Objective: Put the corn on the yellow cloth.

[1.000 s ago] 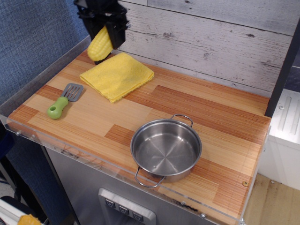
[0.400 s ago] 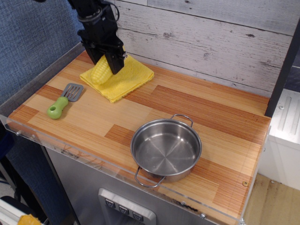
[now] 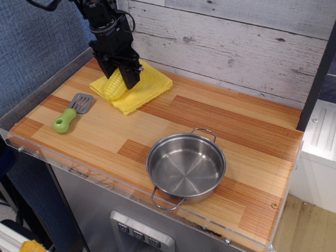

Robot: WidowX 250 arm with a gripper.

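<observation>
The yellow corn (image 3: 114, 86) is tilted, its lower end resting on the left part of the yellow cloth (image 3: 144, 86), which lies at the back left of the wooden counter. My black gripper (image 3: 118, 75) comes down from above with a finger on each side of the cob's upper end, shut on it. The cob's top is hidden by the fingers.
A green-handled spatula (image 3: 70, 113) lies left of the cloth near the counter's left edge. A steel pot (image 3: 185, 167) with two handles stands at the front centre-right. A plank wall runs behind the counter.
The gripper came down from above the back left with the corn. The cob went from hanging in the air to resting on the cloth.
</observation>
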